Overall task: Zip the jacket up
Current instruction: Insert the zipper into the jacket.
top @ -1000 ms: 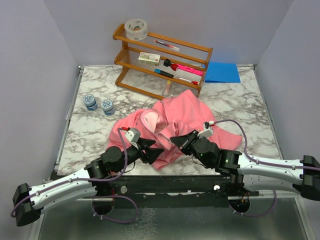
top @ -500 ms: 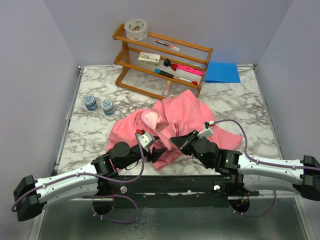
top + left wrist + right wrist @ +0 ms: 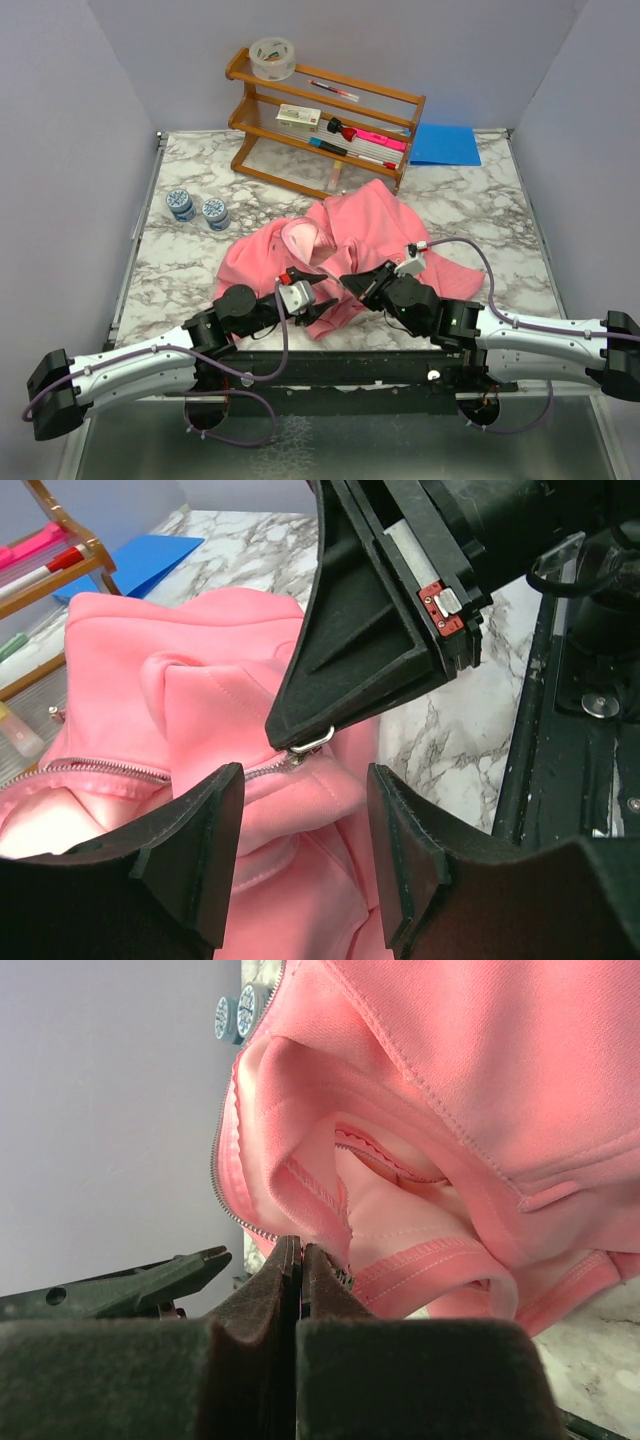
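Centrally, right gripper (image 3: 346, 281) clamped on zipper pull (image 3: 314, 740) of jacket (image 3: 370, 225), left gripper (image 3: 305, 780) half open, gripping nothing.

No text, number or brand reads clearly on any of my feeds. The round tins (image 3: 181, 203) on the desk (image 3: 480, 200) have patterned blue lids, and the small box (image 3: 298, 117) on the wooden rack (image 3: 370, 92) carries print — all too small. A red part (image 3: 447, 608) on the right end effector (image 3: 290, 730) shows only illegible specks.

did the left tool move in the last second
Yes. The left tool has slid right along the near edge of the jacket, away from the two jars and close up to the right tool, which held its place.
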Tool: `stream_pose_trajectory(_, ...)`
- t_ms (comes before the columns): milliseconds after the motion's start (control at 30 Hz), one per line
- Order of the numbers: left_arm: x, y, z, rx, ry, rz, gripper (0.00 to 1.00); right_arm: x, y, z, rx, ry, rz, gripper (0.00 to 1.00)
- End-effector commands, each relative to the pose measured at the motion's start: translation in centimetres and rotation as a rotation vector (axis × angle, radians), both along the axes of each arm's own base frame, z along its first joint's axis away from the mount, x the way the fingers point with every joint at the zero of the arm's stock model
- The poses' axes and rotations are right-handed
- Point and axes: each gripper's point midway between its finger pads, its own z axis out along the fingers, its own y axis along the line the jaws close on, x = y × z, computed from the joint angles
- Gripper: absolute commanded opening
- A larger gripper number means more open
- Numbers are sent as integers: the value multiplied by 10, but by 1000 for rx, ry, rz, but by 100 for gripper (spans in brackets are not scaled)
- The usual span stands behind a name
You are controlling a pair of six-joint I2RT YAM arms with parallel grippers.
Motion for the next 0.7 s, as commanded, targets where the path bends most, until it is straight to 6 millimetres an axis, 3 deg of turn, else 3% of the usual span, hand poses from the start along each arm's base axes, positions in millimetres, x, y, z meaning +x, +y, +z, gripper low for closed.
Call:
stream_pose_trajectory(0,-2,-10,11,14,-53,-41,56,1,-1,6,12,-9,2,0)
stream_pose_trajectory(400,22,-14,-5,54,-84,65,56,-1,1,8,14,-14,17,0)
stream_pose_trajectory(667,22,-23,-9,77,-99,38,57,-1,2,9,10,-17,25,0)
